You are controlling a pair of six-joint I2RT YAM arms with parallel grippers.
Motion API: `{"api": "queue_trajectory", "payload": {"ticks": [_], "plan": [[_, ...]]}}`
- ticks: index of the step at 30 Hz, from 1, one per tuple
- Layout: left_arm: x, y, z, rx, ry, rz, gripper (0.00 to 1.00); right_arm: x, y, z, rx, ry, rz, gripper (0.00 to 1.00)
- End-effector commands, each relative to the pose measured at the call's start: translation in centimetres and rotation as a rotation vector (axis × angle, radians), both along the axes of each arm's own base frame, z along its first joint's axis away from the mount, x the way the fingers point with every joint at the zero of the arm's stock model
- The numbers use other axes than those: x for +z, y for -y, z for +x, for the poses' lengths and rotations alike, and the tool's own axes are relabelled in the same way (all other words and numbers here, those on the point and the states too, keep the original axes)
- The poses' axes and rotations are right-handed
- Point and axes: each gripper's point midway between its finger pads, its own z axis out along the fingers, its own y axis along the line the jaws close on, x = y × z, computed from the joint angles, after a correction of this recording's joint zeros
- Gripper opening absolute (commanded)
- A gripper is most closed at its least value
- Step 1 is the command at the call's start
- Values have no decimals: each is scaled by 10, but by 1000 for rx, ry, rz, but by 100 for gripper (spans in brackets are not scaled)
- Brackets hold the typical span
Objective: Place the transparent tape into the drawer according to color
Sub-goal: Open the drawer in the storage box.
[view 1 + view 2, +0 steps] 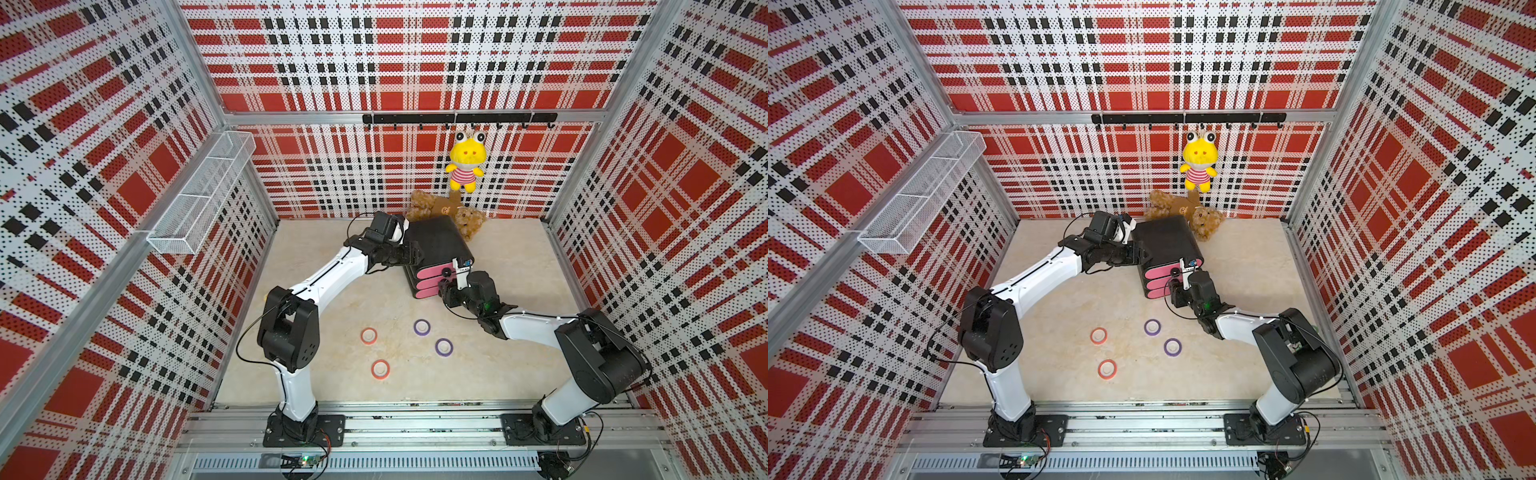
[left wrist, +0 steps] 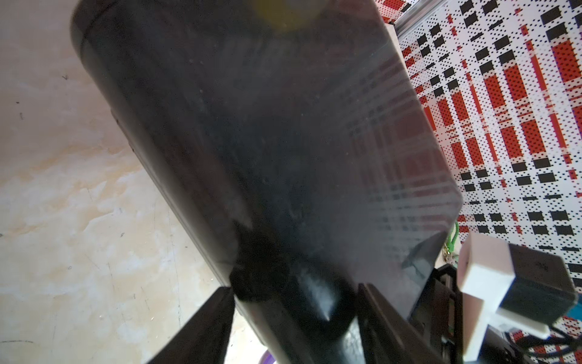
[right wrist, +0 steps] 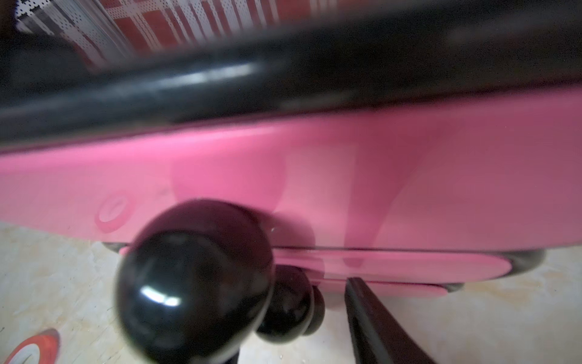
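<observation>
The black cabinet (image 1: 436,243) (image 1: 1167,241) stands at the back, its three pink drawer (image 1: 426,270) (image 3: 315,176) fronts all pushed in. Two red transparent tape rings (image 1: 368,336) (image 1: 380,369) and two purple ones (image 1: 422,327) (image 1: 444,347) lie flat on the floor in front. My left gripper (image 1: 409,254) (image 2: 296,302) is at the cabinet's left side, by its front left corner. My right gripper (image 1: 444,284) (image 3: 296,315) is at the drawer fronts, below the top knob (image 3: 195,283). Its jaws stand around a lower knob (image 3: 289,302), with a gap to the one visible finger (image 3: 378,324).
A brown teddy bear (image 1: 440,212) lies behind the cabinet, against the back wall. A yellow plush toy (image 1: 465,160) hangs from a black hook rail (image 1: 457,118). A white wire basket (image 1: 203,195) is mounted on the left wall.
</observation>
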Motion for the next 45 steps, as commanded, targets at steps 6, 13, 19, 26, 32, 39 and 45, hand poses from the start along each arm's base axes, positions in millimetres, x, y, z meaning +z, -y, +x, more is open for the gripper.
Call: {"api": "queue_trajectory", "payload": {"ticks": [6, 13, 19, 26, 32, 39, 45], "plan": [[-22, -6, -11, -17, -62, 50, 68, 6, -5, 9, -6, 9, 26, 44], [-21, -7, -11, -13, -61, 55, 68, 4, 0, -3, -3, -11, 34, 33], [-21, -9, -10, -7, -60, 58, 68, 4, 8, -18, -4, -24, 37, 30], [-19, -9, -9, -7, -57, 57, 68, 9, 19, -38, -11, -27, 41, 29], [-19, -8, -9, -7, -57, 57, 68, 9, 27, -54, -16, -39, 41, 29], [-19, -9, -8, -5, -57, 60, 68, 6, 28, -65, -18, -55, 46, 30], [-16, -8, -8, -22, -40, 69, 68, 6, 31, -76, -29, -57, 57, 30]]}}
